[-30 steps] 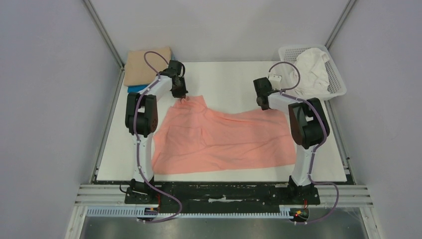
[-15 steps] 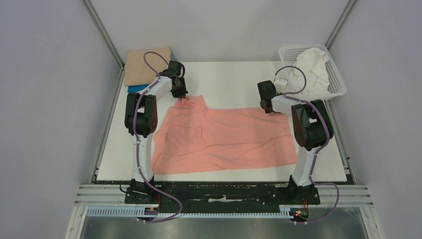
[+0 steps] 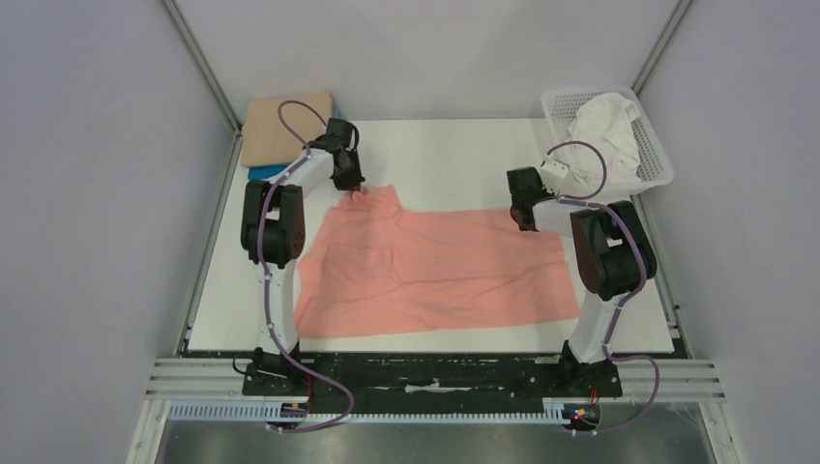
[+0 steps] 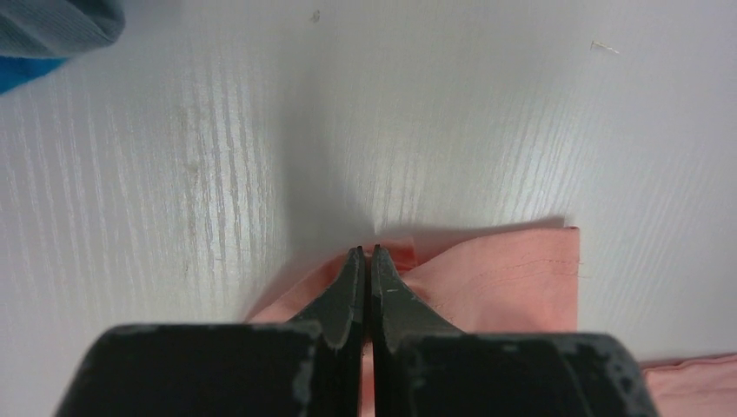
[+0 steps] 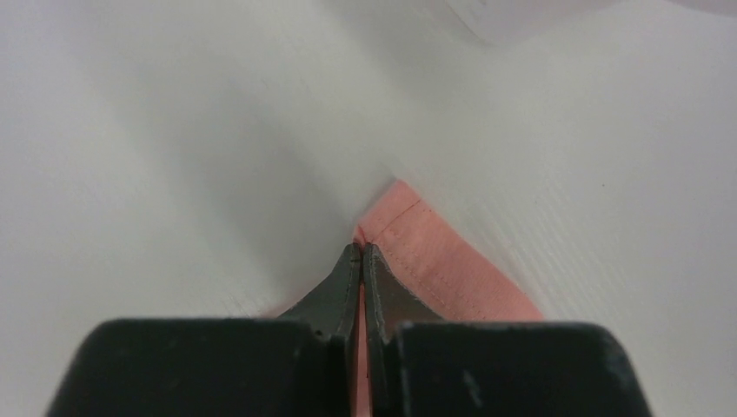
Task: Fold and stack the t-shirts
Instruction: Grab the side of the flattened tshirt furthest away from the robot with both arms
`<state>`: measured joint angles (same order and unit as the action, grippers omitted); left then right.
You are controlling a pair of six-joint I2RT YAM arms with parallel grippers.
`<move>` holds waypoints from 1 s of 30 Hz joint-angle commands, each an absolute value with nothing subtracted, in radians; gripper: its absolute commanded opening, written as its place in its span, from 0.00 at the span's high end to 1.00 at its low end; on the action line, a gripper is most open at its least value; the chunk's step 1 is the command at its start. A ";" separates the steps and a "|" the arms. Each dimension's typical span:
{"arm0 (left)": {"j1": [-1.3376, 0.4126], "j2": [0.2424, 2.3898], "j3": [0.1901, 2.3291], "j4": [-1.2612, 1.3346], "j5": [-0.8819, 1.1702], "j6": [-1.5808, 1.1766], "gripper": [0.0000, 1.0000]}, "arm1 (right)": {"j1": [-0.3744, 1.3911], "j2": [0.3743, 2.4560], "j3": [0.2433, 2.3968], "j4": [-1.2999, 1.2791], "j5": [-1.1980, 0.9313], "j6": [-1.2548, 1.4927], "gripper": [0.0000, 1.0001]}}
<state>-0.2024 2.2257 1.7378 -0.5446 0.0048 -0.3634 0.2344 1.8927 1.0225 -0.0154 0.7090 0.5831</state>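
A salmon-pink t-shirt (image 3: 435,266) lies spread and wrinkled across the white table (image 3: 435,155). My left gripper (image 3: 354,186) is shut on its far left corner, where pink cloth (image 4: 487,278) bunches round the closed fingertips (image 4: 352,287). At the shirt's far right edge my right gripper (image 3: 523,218) is shut on the hemmed corner (image 5: 434,261), with a strip of pink showing between its jaws. A tan t-shirt (image 3: 276,126) lies folded over a blue one (image 3: 263,173) at the far left. The white t-shirt (image 3: 604,135) sits crumpled in the basket.
A white plastic lattice basket (image 3: 658,164) stands at the table's far right corner. Grey walls and metal frame posts close in both sides. The black base rail (image 3: 435,372) runs along the near edge.
My right gripper has shifted slightly onto the shirt's far right corner and shut on it. The left gripper has kept its hold without moving.
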 commanded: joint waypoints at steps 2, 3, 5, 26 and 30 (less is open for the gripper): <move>-0.196 2.155 1.754 -0.499 0.004 -0.360 0.98 | 0.228 1.851 0.983 0.152 0.661 0.550 1.00; -0.196 2.155 1.761 -0.496 0.004 -0.360 0.98 | 0.228 1.844 0.985 0.163 0.667 0.539 1.00; -0.196 2.158 1.778 -0.492 -0.020 -0.374 0.98 | 0.228 1.829 0.979 0.190 0.668 0.513 1.00; -0.244 1.840 1.288 -0.267 0.092 -0.431 0.98 | 0.314 1.526 0.683 0.253 0.602 0.422 1.00; -0.275 1.730 1.174 -0.247 0.048 -0.443 0.98 | 0.343 1.434 0.625 0.231 0.629 0.401 1.00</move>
<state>-0.2424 1.8606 1.2533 -0.3149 0.0792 -0.4107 0.3222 1.5295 0.6659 0.2237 0.5816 0.4313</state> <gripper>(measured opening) 0.043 0.008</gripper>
